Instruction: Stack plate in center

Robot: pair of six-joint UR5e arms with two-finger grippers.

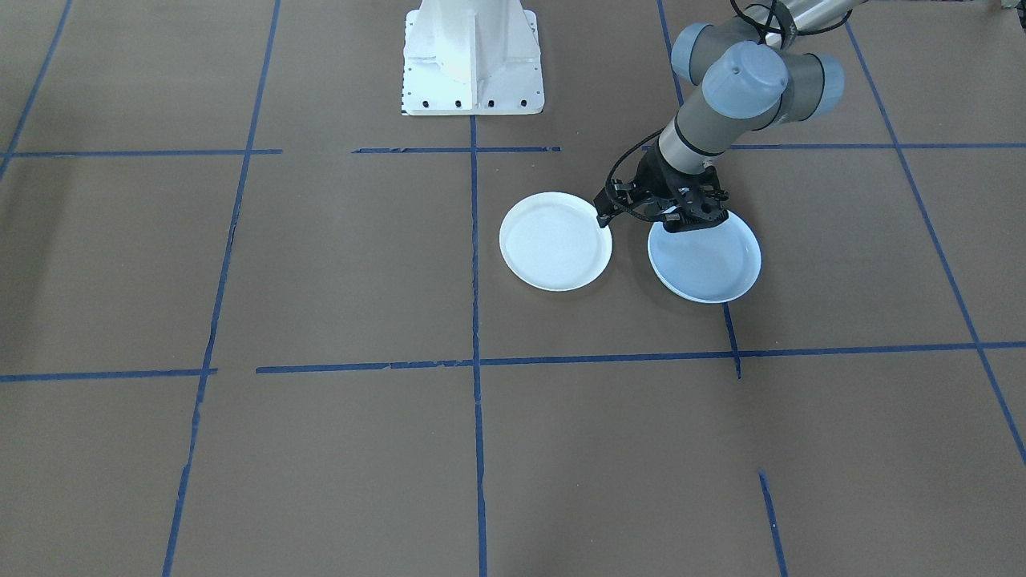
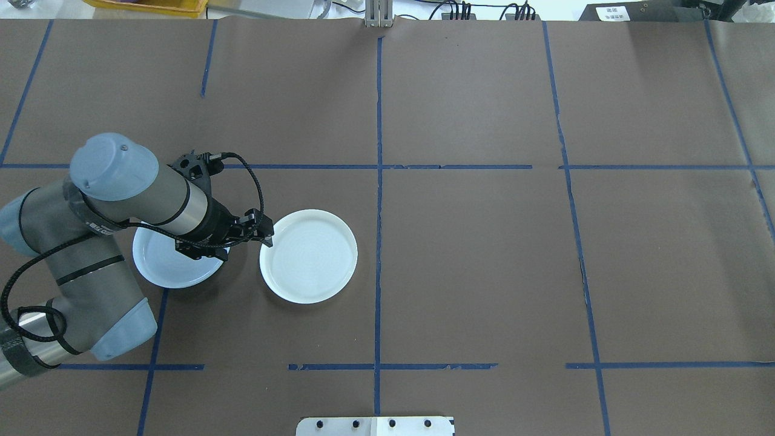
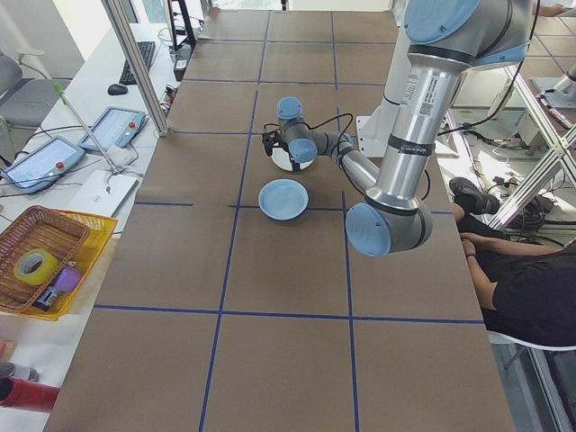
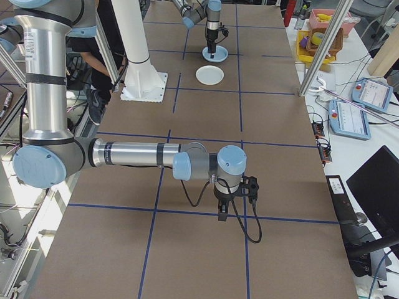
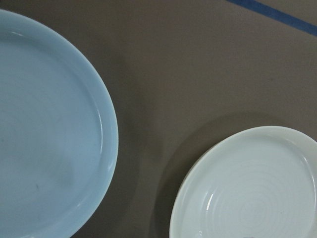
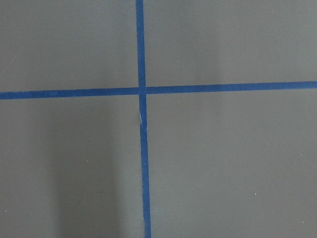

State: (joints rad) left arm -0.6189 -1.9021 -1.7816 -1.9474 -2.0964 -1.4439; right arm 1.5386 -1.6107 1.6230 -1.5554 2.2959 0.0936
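Observation:
The center, a pale blue plate (image 1: 709,268) with a plain smooth face, lies on the brown table on the robot's left side. A glossy whitish plate (image 1: 555,240) with concentric ripples lies close beside it, a narrow gap between them. My left gripper (image 1: 686,223) points down over the blue plate's rim on the robot's side, and I cannot tell whether it is open or shut. The left wrist view shows the blue plate (image 5: 44,129) and the rippled plate (image 5: 247,188) with no fingers in it. My right gripper (image 4: 222,213) hangs over a tape cross far from both plates, state unclear.
Blue tape lines (image 2: 378,181) divide the table into squares. The white robot base (image 1: 473,60) stands at the table's edge. A side bench holds a basket (image 3: 40,261) and tablets (image 3: 112,128). A seated person (image 3: 526,288) is beside the table.

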